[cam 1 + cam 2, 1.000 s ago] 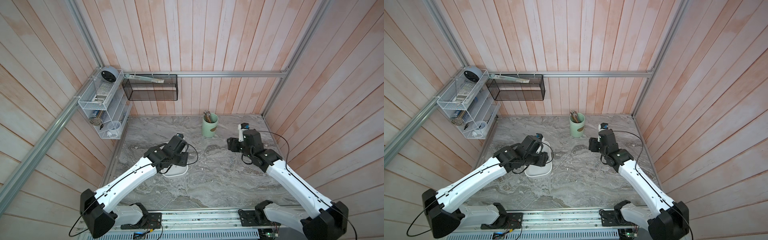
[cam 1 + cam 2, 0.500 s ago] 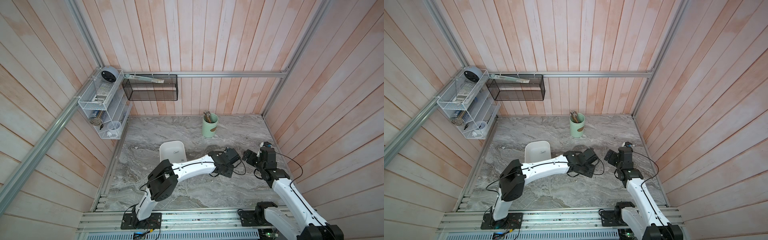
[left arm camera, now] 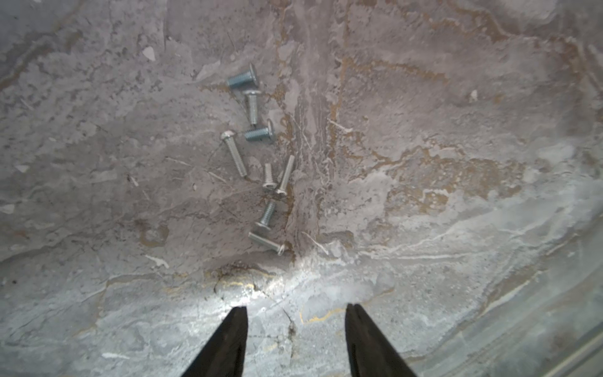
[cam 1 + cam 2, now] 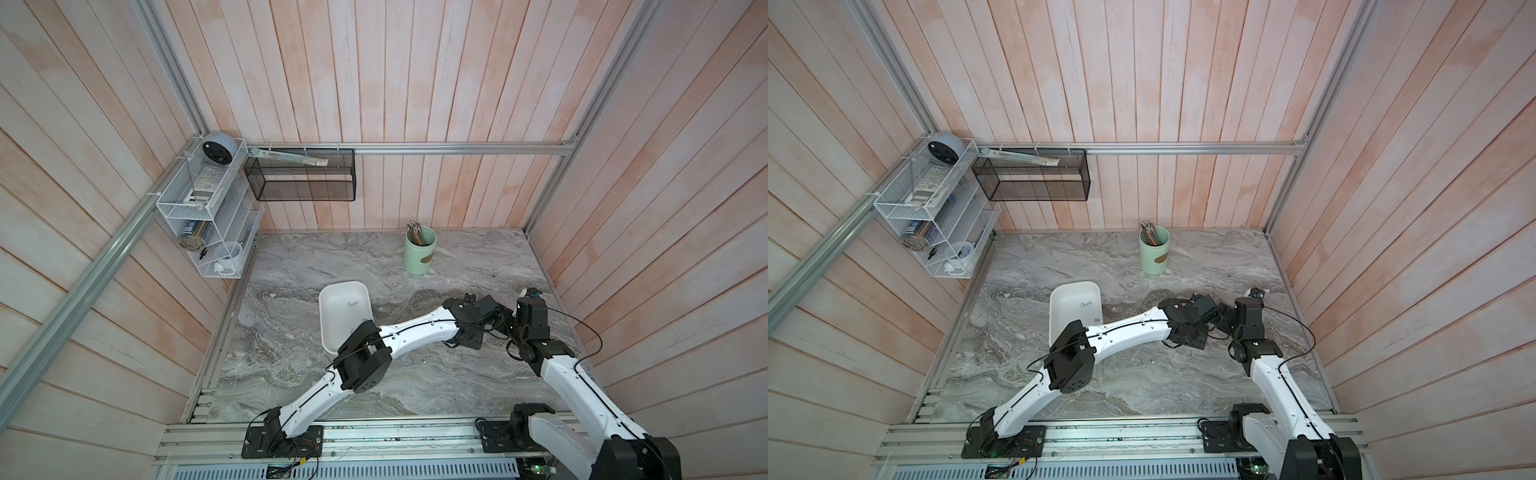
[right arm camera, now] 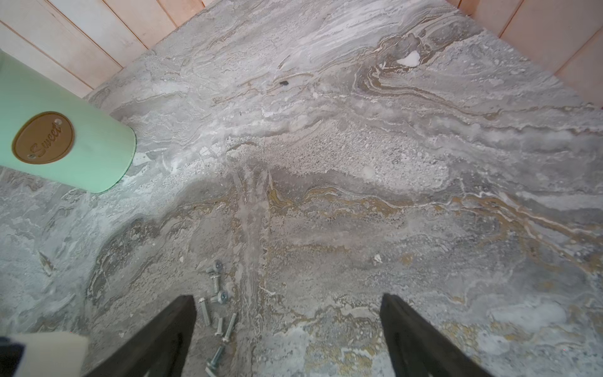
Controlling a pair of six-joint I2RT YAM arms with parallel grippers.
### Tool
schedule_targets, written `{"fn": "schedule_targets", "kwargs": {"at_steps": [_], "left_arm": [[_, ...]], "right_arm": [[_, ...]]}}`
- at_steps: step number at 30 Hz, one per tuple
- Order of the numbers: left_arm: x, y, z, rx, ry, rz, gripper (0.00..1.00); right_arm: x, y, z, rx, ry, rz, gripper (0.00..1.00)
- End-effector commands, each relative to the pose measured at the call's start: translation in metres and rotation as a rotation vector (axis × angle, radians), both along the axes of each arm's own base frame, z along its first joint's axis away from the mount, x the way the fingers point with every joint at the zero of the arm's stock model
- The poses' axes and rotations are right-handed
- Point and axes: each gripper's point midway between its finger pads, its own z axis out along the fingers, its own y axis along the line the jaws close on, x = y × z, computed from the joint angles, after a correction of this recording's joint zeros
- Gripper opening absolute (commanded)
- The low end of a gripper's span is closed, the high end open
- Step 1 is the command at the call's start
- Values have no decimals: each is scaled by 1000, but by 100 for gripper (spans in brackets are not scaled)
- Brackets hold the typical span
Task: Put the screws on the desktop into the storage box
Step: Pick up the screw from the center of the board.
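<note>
Marble desktop [image 3: 424, 163] holds the screws [image 3: 235, 155] clustered beyond the left jaws, untouched.

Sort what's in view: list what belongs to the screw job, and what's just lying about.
Belongs to the job:
- screws clustered on the desktop
- storage box, screws already inside
- left gripper and right gripper, both open near the cluster

Just lying about:
- pale green cup holding brown sticks
- black mesh basket on the wall
- white wire rack in the corner
</note>
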Motion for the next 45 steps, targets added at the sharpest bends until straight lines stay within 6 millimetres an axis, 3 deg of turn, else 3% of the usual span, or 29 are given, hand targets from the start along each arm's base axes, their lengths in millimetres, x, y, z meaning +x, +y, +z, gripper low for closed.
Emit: {"fn": "schedule_targets", "kwargs": {"at_steps": [1, 19, 25, 45], "left_arm": [[5, 17, -15, 108, -20, 3, 52], [24, 7, -39, 151, -79, -5, 49], [27, 11, -52, 184, -70, -15, 39], [18, 33, -55, 263, -62, -57, 20]], "right_arm": [[2, 0, -1, 12, -14, 0, 95], [7, -23, 1, 13, 17, -78, 95], [8, -21, -2, 31, 21, -71, 94], [7, -16, -10, 62, 30, -61, 95]]}}
